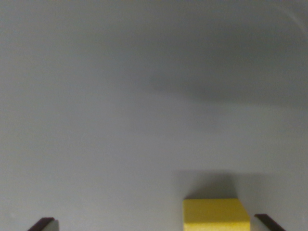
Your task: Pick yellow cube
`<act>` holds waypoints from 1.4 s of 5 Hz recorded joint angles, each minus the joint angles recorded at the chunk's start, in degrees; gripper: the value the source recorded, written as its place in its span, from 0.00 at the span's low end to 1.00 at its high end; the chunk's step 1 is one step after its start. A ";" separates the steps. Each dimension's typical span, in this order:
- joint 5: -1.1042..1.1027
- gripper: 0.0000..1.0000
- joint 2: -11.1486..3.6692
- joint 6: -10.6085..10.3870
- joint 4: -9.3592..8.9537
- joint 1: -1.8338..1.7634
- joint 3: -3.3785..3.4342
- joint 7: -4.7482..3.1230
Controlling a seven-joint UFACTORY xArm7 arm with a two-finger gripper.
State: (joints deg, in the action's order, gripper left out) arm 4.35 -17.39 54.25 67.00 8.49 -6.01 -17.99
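Note:
The yellow cube [216, 214] sits at the bottom edge of the wrist view, right of centre, on a plain grey surface [144, 120]. Only its top and upper part show; the rest is cut off by the frame. Two dark fingertips poke in at the bottom corners, one at the wrist view's left [42, 224] and one at the wrist view's right [268, 222]. The gripper [155, 224] stands open, its fingers far apart. The cube lies between them, close to the right finger but with a gap still showing, and far from the left one.
A soft dark shadow spreads over the upper right of the grey surface [231, 77]. A smaller shadow lies just behind the cube [209, 185].

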 joint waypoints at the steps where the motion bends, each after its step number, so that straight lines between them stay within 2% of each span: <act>1: 0.00 0.00 0.00 0.00 0.00 0.00 0.00 0.00; 2: 0.29 0.00 -1.09 -2.23 -1.43 0.52 -0.47 -1.14; 3: 0.29 0.00 -1.09 -2.23 -1.43 0.52 -0.47 -1.14; 4: 0.56 0.00 -2.12 -4.36 -2.80 1.02 -0.93 -2.22; 5: 0.56 0.00 -2.12 -4.36 -2.80 1.02 -0.93 -2.22; 6: 0.80 0.00 -3.05 -6.26 -4.02 1.47 -1.33 -3.19; 7: 0.80 0.00 -3.05 -6.26 -4.02 1.47 -1.33 -3.19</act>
State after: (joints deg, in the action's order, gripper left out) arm 5.15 -20.44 48.00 62.98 9.96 -7.34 -21.17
